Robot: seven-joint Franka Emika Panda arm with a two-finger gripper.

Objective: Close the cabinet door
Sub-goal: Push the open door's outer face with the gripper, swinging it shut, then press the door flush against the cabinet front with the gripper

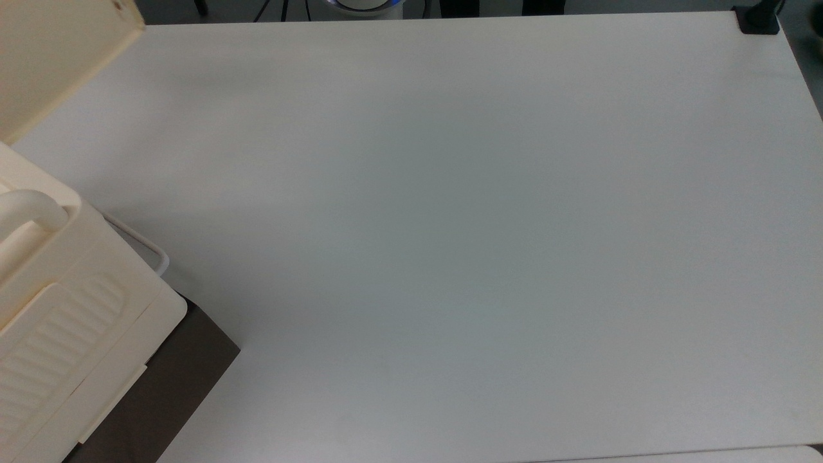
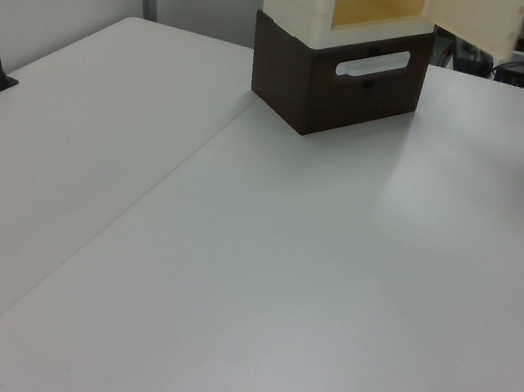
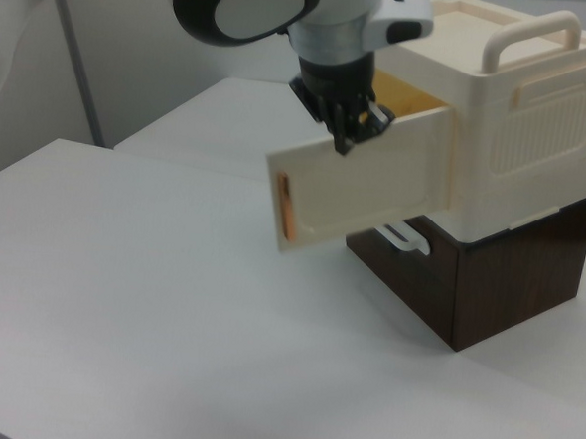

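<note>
At the top edge of the cabinet door [image 3: 360, 189], right view: gripper [image 3: 356, 127], fingers clenched. Door hangs partly open off the cream cabinet [image 3: 518, 124], which sits on 1 dark brown box [image 3: 489, 276].

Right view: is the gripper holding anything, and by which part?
The gripper sits at the top edge of the open cabinet door. It holds nothing and only presses against the edge.

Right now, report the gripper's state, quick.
Gripper: closed, at the top edge of the cabinet door, which hangs open.
</note>
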